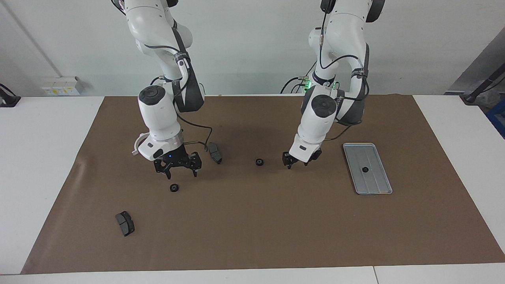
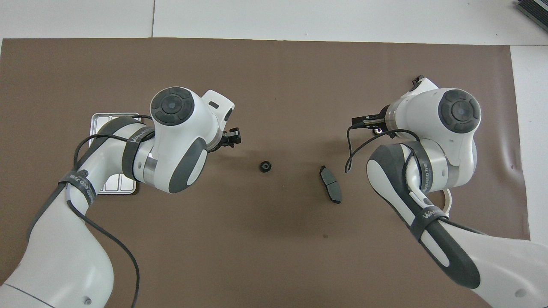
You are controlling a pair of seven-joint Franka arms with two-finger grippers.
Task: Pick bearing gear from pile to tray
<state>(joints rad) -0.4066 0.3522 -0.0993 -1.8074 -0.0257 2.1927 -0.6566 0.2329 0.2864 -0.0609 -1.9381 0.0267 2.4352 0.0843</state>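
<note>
Brown mat on the table: two bearing rings are lying loose, one is sitting in the tray [image 1: 384, 185].
You are hovering the right gripper [image 1: 178, 170], jaws wide and empty, just above one ring [image 1: 174, 187]; the left gripper [image 1: 297, 161], jaws part-open and empty, is hanging beside the other ring [image 1: 259, 162], toward the tray.

Our right arm came down from its base in a tall bend, its wrist pointing straight down, and its pincer [image 1: 178, 172] hung low over the worktop with the fingers spread wide and nothing between them. Our left arm folded down the same way toward the worktop's middle, its wrist tipped slightly, its pincer [image 1: 296, 162] low over the worktop. Its fingers stood part-open. Neither pincer carried anything.
</note>
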